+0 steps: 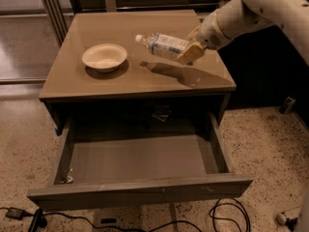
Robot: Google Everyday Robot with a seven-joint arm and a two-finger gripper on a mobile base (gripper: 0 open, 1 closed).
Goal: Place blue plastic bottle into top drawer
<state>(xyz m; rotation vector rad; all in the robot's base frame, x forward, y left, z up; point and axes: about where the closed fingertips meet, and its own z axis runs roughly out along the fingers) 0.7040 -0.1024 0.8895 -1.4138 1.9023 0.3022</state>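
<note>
The blue plastic bottle hangs lying sideways in the air above the tan cabinet top, white cap to the left, its shadow on the top below it. My gripper is shut on the bottle's right end, reaching in from the upper right. The top drawer is pulled wide open below the cabinet top; its grey-brown inside is bare and its plain front panel faces me.
A cream round bowl stands on the left of the cabinet top. Black cables lie on the speckled floor in front of the drawer. Metal frame posts stand at the back left.
</note>
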